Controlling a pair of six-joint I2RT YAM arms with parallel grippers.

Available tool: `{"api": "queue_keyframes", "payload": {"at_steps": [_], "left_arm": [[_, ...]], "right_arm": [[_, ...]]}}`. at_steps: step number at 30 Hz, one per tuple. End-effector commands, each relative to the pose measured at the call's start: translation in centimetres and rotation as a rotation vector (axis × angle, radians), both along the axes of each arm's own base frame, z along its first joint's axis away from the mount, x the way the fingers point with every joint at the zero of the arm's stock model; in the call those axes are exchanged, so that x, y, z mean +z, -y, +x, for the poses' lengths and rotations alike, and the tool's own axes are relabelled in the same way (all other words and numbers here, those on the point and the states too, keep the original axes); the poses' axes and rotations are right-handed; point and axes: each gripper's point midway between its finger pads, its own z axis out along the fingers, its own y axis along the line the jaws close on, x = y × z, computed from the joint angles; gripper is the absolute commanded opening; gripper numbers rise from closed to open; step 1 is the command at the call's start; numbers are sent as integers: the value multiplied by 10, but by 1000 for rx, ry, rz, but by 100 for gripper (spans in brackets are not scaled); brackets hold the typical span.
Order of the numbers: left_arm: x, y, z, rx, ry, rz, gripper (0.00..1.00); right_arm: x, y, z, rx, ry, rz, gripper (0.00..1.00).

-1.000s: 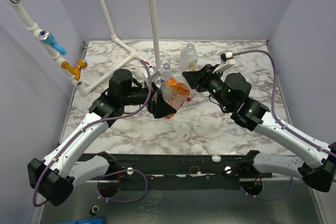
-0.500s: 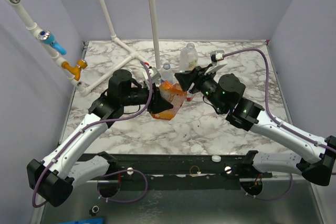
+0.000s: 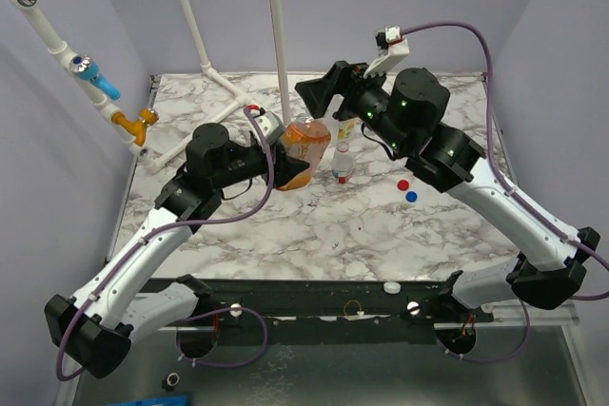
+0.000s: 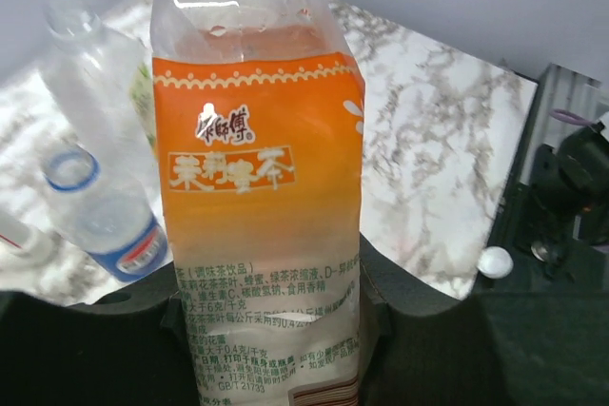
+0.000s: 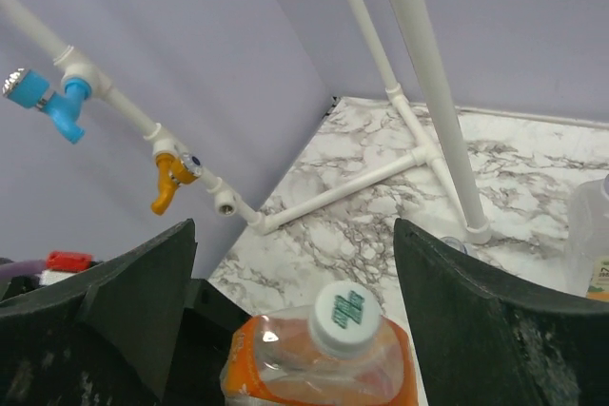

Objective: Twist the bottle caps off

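My left gripper is shut tight around a see-through plastic bottle with an orange label. It holds the bottle by its lower half, one side pressed by each finger. The bottle stands up straight in my grip, over the middle of the white and grey marble table. Its bottom is well clear of the table. A small round white cap with a green mark sits on the bottle's neck. My right gripper hangs just above that cap. Its two black fingers are spread wide apart and touch nothing. The cap is between them but lower down. Just beside the orange bottle, on its right, stands a little clear bottle with a red label. A small red cap and a small blue cap lie on the table near it, close together. Behind the bottle I hold, I see a small clear bottle with a blue label and a tall clear plastic bottle. Both have open tops. Another small white cap lies at the near edge of the table. White plastic pipes stand at the back of the table.
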Motion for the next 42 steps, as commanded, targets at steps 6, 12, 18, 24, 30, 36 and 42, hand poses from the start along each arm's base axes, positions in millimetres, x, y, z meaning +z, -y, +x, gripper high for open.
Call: {"api": "queue_keyframes", "payload": {"at_steps": [6,12,18,24,30,36,42], "left_arm": [[86,-14,16,76,423,-29,13],[79,-15,16,83,406,-26,13],[82,-16,23,124,375,-60,12],[75,-11,23,114,308,-93,11],[79,0,6,36,195,-167,11],[78,11,-23,-110,68,-211,12],[73,16,-39,-208,43,-201,5]], "right_arm": [[-1,7,5,85,-63,-31,74],[9,-11,0,186,-14,15,58],[11,-21,-2,234,15,38,42],[10,-23,1,233,29,51,16],[28,-16,-2,325,129,102,0],[36,-7,-43,748,271,117,1],[37,1,-81,887,392,83,0]]}}
